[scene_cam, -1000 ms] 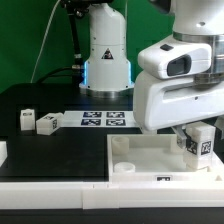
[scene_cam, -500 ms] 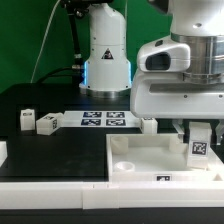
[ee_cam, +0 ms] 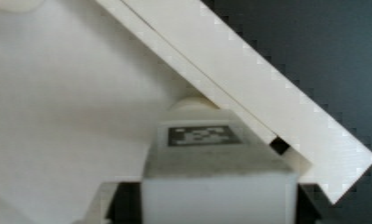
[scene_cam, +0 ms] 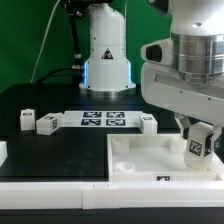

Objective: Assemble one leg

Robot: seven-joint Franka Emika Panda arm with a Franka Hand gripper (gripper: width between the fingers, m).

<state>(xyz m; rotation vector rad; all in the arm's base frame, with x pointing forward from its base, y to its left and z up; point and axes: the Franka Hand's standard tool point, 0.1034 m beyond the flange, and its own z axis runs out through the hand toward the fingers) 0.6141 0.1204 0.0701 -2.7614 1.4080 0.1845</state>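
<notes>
My gripper [scene_cam: 199,140] is shut on a white leg [scene_cam: 198,146] with a black-and-white tag on its side. It holds the leg upright over the right part of the large white tabletop [scene_cam: 150,160], near its right edge. In the wrist view the leg [ee_cam: 209,160] sits between the dark fingers [ee_cam: 126,200], its tagged end close to the tabletop's raised rim [ee_cam: 254,90]. Two more legs [scene_cam: 27,120] [scene_cam: 47,124] lie on the black table at the exterior view's left, and another [scene_cam: 148,124] lies behind the tabletop.
The marker board [scene_cam: 102,119] lies on the black table behind the tabletop. The robot base [scene_cam: 105,60] stands at the back. A white part [scene_cam: 3,152] shows at the exterior view's left edge.
The gripper with the leg has turned, uncovering the leg behind the tabletop. The held leg stays over the tabletop's right part.
</notes>
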